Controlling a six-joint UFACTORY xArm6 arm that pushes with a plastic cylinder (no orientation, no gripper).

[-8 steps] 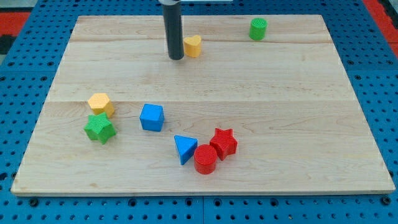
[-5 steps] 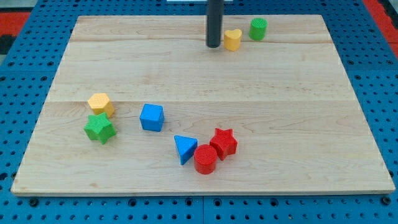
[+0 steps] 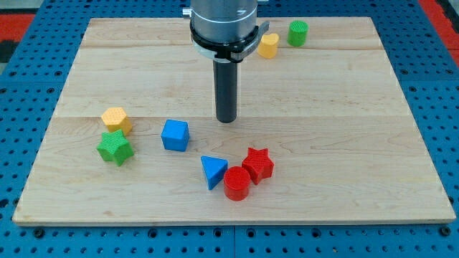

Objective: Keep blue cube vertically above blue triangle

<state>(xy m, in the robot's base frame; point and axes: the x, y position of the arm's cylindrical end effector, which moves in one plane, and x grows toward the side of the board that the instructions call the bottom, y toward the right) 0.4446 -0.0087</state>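
My tip (image 3: 226, 120) resting on the wooden desk (image 3: 344, 129), apart from and to the upper right of the blue cube (image 3: 175, 135), blue triangle (image 3: 212, 171) lower right of the cube, touching the red cylinder (image 3: 237, 183), no hand on the rod.

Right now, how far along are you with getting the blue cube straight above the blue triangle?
Nothing looks done: the blue cube sits up and to the view's left of the blue triangle, not straight above it. In hand: my tip stands to the cube's upper right, touching no block. Left: nudging the cube toward the view's right.
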